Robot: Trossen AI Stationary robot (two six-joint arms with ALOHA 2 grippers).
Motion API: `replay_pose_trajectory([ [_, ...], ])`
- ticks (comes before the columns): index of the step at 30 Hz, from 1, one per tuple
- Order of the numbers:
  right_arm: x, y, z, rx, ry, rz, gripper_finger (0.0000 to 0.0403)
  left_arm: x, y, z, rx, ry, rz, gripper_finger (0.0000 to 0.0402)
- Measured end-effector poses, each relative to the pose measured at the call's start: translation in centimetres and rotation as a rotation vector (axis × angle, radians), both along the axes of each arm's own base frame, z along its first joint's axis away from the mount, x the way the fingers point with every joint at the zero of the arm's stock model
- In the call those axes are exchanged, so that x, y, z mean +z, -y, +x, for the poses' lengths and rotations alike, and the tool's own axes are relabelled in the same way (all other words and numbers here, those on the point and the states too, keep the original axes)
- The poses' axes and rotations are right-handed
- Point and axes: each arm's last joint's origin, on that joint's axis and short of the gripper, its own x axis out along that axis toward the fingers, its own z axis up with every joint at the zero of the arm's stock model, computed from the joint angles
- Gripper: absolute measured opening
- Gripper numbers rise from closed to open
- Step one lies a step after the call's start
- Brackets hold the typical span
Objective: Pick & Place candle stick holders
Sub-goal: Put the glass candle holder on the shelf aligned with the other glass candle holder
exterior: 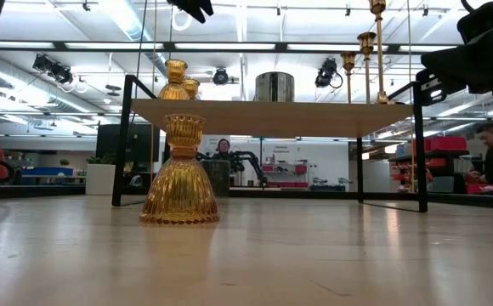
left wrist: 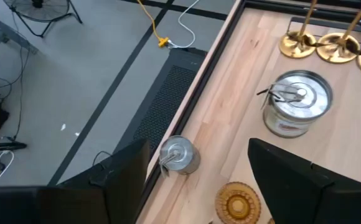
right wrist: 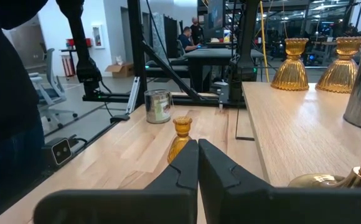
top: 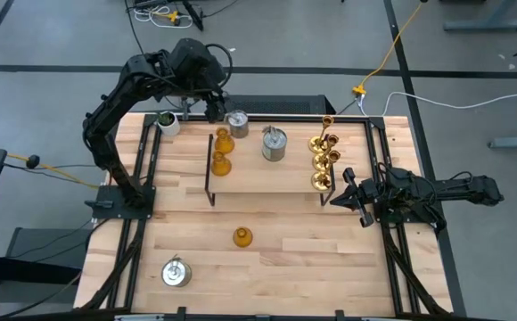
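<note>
High view: left gripper (top: 214, 111) poised at the far left of the wooden rack (top: 267, 183), fingers spread wide and empty, above a silver can holder (top: 237, 123) at the rack's far edge, probably lined up to take it or just clear of it. Amber holders (top: 222, 152) ranked on the shelf's left, a second silver can (top: 274, 144) mid-shelf, gold brass holders (top: 323, 159) in a row on the right. Not yet shelved: one amber holder (top: 242, 236) and one silver can (top: 176, 272) on the near table. Right gripper (top: 340, 189) parked shut and empty beside the rack's right end. Whitish cup (top: 167, 123) just left of the left gripper, clear of any approach.
</note>
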Motion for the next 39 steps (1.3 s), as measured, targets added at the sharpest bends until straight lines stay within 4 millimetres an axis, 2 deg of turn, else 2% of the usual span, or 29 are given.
replay_pose_trajectory([
  [8, 0.0, 0.0, 0.0, 0.0, 0.0, 0.0, 0.0013, 0.0, -0.2, -0.1, -0.014, -0.016, 0.013, 0.0329],
  [15, 0.0, 0.0, 0.0, 0.0, 0.0, 0.0, 0.0013, -0.1, 1.1, 0.5, -0.091, -0.01, -0.014, 0.0358],
  [29, 0.0, 0.0, 0.0, 0.0, 0.0, 0.0, 0.0013, -1.3, 7.0, 1.1, -0.251, -0.159, -0.138, 0.0371],
  [39, 0.0, 0.0, 0.0, 0.0, 0.0, 0.0, 0.0013, -1.8, 11.8, 2.4, -0.414, -0.193, -0.139, 0.0371],
])
